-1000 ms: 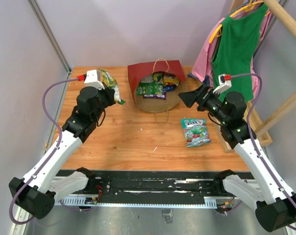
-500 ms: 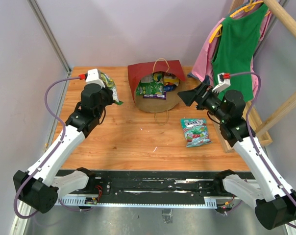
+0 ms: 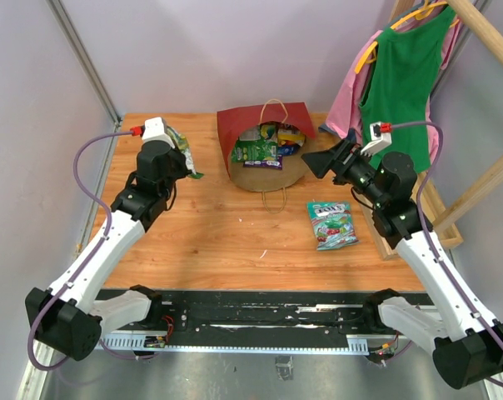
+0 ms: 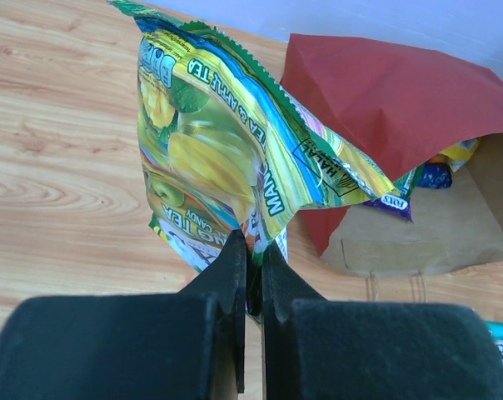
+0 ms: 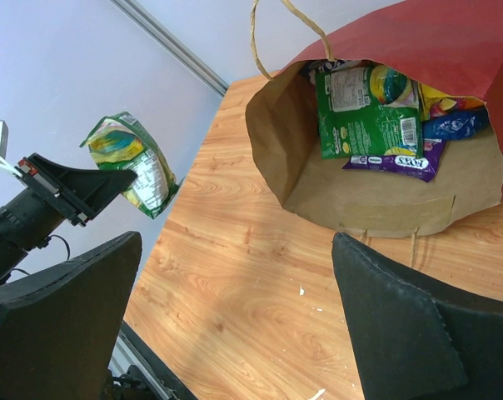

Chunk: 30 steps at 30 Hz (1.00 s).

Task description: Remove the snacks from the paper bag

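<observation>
Your left gripper (image 4: 251, 250) pinched the green-yellow packet (image 4: 218, 150), long axis pointing away from the jaws, left of the paper bag (image 3: 235, 125). Your right gripper (image 3: 308, 165) stood spread. Only the top view showed the teal-white packet (image 3: 332, 223) whole.

The red paper bag (image 3: 245, 123) lies on its side, its brown mouth open toward the near edge of the tabletop (image 3: 218, 237), with a green packet (image 3: 256, 152) and a purple packet (image 5: 393, 163) showing inside. To the near right of the bag, a teal-white packet (image 3: 332, 223) lies flat. Left of the bag, a green-yellow packet (image 4: 226, 158) is held off the tabletop, pinched in the left pincer (image 4: 253, 250).
</observation>
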Tool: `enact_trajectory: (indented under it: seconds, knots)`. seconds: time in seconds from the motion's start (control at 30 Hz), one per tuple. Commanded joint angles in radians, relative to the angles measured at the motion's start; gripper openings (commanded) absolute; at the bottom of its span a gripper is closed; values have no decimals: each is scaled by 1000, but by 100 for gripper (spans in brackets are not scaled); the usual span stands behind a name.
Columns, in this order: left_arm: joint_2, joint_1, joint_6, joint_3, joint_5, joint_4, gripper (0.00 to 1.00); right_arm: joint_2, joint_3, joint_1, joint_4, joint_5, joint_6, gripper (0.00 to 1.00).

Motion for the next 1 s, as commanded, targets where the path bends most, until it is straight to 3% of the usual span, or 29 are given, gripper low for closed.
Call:
enact_trajectory:
  seconds: [0.0,0.73,0.97]
  knots:
    - [17,18,5,16,-7,52,1,2,6,32,42,-19,10,98]
    - [39,63,16,-7,-15,65,1,72,25,32,43,-18,2,99]
    - [48,101,32,1,-74,42,0,41,-26,32,-77,31,-94,99]
